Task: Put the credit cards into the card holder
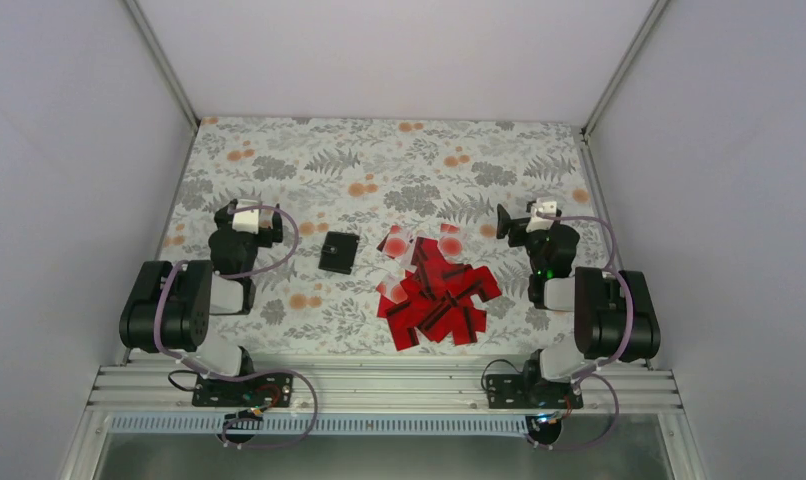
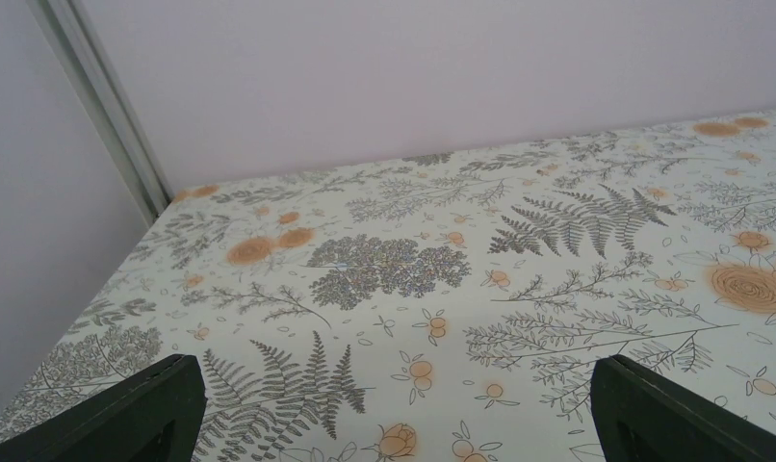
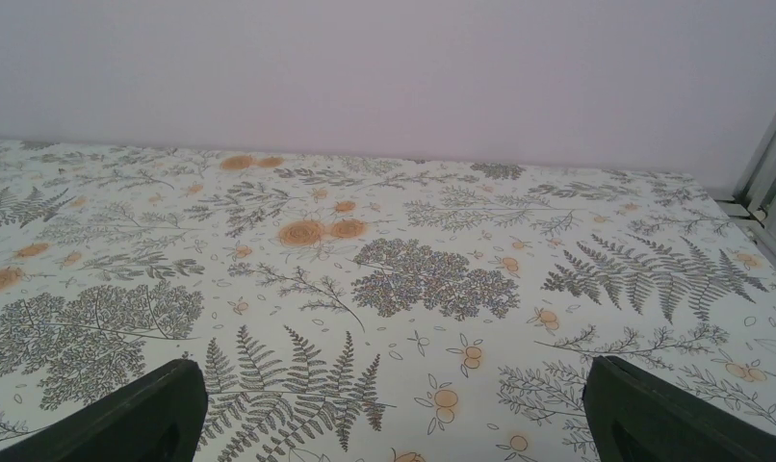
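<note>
In the top view, several red credit cards with black stripes lie in a loose overlapping heap on the flowered cloth, right of centre near the front. The black card holder lies shut and flat just left of the heap. My left gripper rests left of the holder, and my right gripper rests right of the heap. Both wrist views show only cloth between wide-spread black fingers, so the left gripper and right gripper are open and hold nothing. Cards and holder are out of both wrist views.
White walls enclose the table on the left, back and right, with metal corner posts. The aluminium rail carrying the arm bases runs along the near edge. The flowered cloth covers the whole tabletop.
</note>
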`<state>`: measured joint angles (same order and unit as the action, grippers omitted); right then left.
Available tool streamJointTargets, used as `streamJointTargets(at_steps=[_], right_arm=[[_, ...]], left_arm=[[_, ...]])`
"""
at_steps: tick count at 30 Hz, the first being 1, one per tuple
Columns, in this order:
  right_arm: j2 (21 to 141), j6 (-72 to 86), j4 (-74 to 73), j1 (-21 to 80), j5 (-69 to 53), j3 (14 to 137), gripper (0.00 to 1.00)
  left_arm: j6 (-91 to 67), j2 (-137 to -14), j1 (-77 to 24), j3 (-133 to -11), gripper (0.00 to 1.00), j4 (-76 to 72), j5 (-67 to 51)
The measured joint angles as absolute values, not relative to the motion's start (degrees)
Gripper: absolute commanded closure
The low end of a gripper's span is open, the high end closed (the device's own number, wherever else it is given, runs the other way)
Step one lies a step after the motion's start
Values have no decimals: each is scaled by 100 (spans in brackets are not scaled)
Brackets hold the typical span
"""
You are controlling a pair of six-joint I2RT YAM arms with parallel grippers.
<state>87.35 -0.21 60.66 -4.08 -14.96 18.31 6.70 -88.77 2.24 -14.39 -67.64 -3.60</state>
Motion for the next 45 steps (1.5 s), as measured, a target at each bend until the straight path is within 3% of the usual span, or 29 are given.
streamJointTargets(at_steps=[16, 19, 34, 40, 45], right_arm=[[8729, -12, 6038, -403, -1446, 1835, 1], [8663, 40, 5317, -390, -1280, 2178, 1], [8075, 843, 2025, -381, -965, 4919, 1], [8711, 1444, 475, -493, -996, 6958, 1], [9271, 1691, -569, -565, -1376, 7863, 1]], left_arm=[[670, -8877, 224, -1439, 0, -6764, -360], [690, -8774, 217, -1448, 0, -6630, -392], [82, -6567, 209, -3457, 0, -2005, -672], [-309, -7137, 257, -4831, 0, -130, -1015], [-438, -8149, 322, -5500, 7, 1199, -1640]])
